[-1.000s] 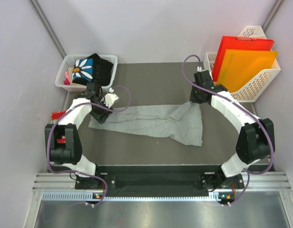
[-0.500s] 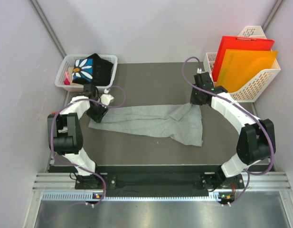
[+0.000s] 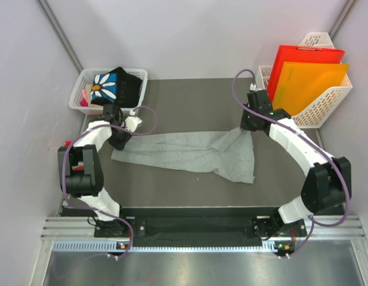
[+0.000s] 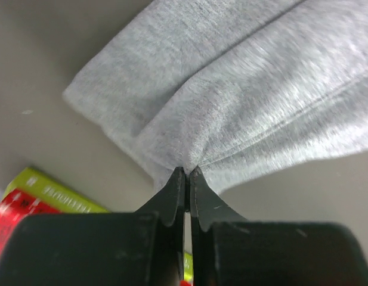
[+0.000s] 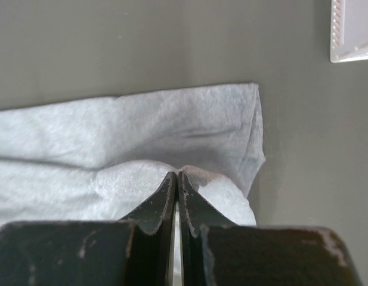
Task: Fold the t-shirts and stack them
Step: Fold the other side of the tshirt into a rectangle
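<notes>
The wrist views show both jaws pinching the grey t-shirt [image 4: 243, 89].

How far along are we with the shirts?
Early. Nothing is stacked yet. The grey shirt lies in a long rumpled strip on the table, with the left gripper and right gripper each pinching one end. The black daisy shirt sits in the basket, not yet folded.

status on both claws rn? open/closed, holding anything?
left claw: closed, pinching an edge of the grey t-shirt.
right claw: closed, pinching a bunched fold at the other end of the same shirt.
</notes>
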You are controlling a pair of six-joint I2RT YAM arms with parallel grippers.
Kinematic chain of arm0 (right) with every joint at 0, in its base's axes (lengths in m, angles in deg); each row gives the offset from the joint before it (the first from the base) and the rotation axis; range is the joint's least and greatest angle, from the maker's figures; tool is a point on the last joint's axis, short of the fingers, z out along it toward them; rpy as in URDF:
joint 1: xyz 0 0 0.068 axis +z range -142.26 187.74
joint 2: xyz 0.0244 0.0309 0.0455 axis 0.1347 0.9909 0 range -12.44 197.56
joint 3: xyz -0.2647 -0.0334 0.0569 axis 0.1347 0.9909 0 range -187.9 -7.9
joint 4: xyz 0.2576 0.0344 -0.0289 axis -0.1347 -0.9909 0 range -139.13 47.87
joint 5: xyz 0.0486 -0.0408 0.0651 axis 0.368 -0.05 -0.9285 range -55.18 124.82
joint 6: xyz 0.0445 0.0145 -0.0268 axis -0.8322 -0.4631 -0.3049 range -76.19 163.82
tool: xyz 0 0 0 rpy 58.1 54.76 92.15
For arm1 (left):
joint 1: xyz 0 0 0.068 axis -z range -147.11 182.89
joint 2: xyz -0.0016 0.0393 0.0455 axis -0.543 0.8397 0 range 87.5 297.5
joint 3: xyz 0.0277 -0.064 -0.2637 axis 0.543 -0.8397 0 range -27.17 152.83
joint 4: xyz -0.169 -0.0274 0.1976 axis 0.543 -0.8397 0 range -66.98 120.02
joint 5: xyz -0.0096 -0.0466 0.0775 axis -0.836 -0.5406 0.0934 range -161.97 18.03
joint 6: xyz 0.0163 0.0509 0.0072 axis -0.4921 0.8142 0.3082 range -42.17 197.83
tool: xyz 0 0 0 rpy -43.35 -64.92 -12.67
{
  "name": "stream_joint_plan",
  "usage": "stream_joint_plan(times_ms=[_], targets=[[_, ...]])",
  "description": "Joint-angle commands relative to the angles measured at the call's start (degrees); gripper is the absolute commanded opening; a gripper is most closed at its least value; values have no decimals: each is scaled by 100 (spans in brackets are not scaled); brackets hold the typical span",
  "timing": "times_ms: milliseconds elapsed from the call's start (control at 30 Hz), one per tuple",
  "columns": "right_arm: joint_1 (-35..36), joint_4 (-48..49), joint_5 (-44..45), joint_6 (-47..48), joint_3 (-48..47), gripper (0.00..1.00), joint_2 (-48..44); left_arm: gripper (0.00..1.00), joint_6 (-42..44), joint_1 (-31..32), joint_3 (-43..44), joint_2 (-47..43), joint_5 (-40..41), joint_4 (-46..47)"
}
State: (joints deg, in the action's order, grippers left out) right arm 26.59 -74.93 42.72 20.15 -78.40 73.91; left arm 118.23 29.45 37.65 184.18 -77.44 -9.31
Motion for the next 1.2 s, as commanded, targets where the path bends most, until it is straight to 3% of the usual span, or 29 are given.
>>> stream_joint_plan(times_ms=[0,333,567,800,1167], targets=[[48,-86,-236,-104,159,0,-1241,0,55,-60,-30,-1123,-261,-442],[453,-1350,-605,-543,1432,0,-4124,0,293,-60,-1039,-4048,-595,-1753],[462,-2213,-676,-754,1689,0,-5145,0,328,-69,-1990,-4852,-384,-1991],[461,-1951,-518,-658,1531,0,-4716,0,293,-60,-2246,-4335,-94,-1219],[119,-764,10,-236,459,0,-2361,0,626,-235,-1570,-2252,785,566]])
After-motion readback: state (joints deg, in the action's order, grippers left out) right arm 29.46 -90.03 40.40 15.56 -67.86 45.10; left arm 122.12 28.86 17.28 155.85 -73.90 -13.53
